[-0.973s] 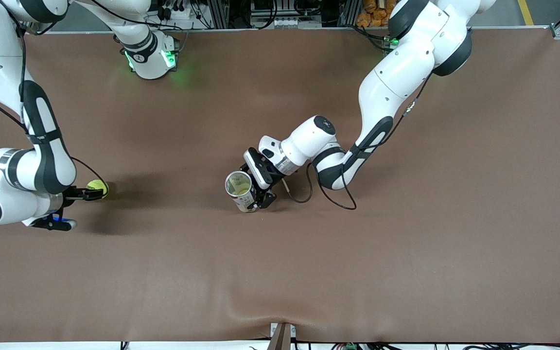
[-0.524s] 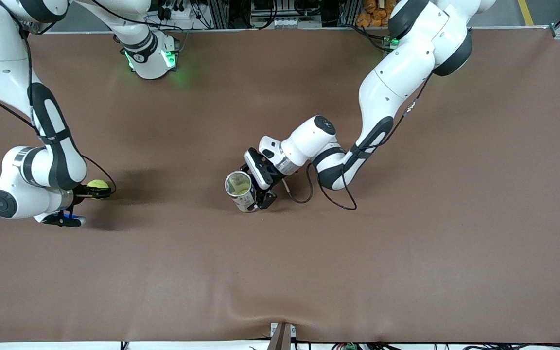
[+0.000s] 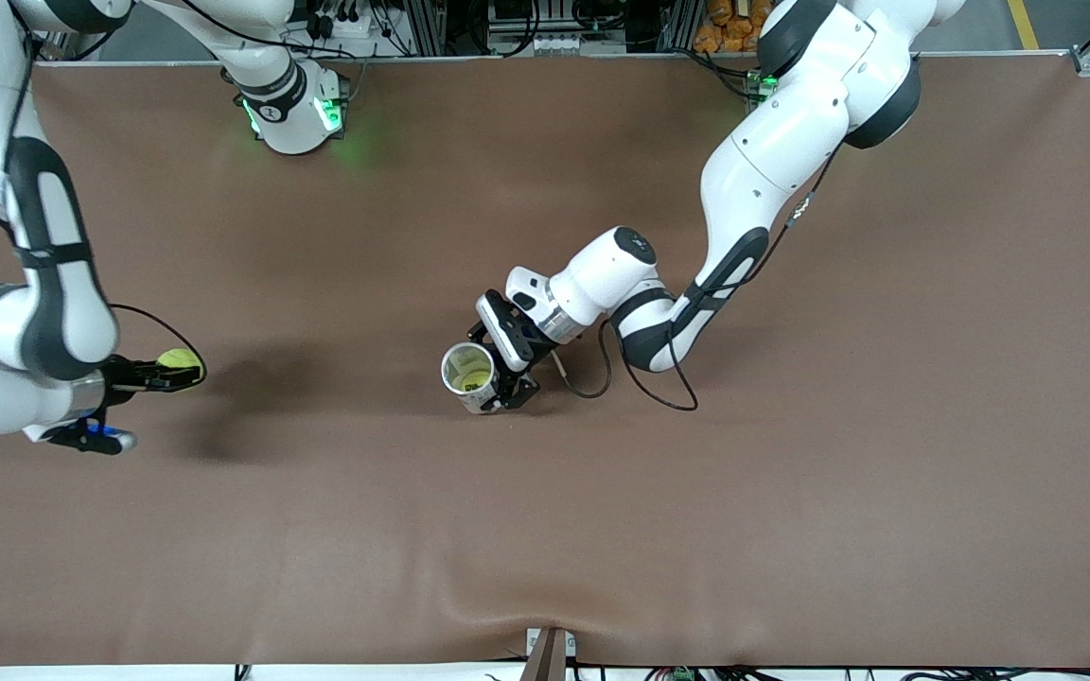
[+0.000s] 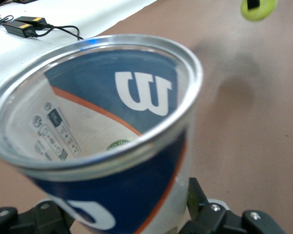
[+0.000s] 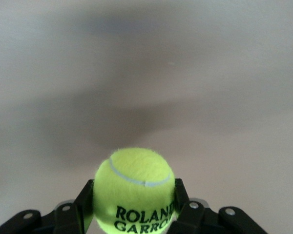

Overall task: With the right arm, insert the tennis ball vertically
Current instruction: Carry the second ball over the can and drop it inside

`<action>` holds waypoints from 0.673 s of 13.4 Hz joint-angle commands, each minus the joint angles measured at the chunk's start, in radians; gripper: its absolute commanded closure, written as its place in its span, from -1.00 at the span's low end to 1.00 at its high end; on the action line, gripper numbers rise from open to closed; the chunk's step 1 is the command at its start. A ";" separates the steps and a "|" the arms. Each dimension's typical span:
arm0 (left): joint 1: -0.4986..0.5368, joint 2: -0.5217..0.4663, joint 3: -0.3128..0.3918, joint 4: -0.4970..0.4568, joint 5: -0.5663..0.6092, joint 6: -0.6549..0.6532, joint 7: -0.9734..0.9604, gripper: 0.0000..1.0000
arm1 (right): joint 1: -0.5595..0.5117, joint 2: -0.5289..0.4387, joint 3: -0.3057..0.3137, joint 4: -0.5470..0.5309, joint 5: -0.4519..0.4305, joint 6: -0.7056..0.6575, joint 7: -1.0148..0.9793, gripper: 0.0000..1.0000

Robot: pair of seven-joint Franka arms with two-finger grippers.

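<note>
The right gripper (image 3: 169,375) is clamped on the tennis ball (image 3: 178,360), a finger (image 5: 81,202) pressed to each side, and holds it in the air over the brown table (image 3: 791,473) at the right arm's end. Near the table's middle the left gripper (image 3: 498,378) grips an open can (image 3: 467,374) (blue and white, a white W inside its wall), its mouth facing up. Ball and can are well apart.

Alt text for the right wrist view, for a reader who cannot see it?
The right pincer grips a yellow-green tennis ball printed "ROLAND GARRO…", one black finger on each side. Past it is only blurred brown table with a soft shadow.
</note>
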 commanded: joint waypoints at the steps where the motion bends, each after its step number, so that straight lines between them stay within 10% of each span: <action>1: 0.010 -0.005 -0.003 0.000 0.001 0.012 0.007 -0.81 | 0.058 -0.012 0.000 0.106 0.085 -0.088 0.095 0.92; 9: 0.015 -0.005 -0.003 -0.006 0.011 0.012 0.008 -0.67 | 0.340 -0.049 0.009 0.241 0.258 -0.108 0.762 0.95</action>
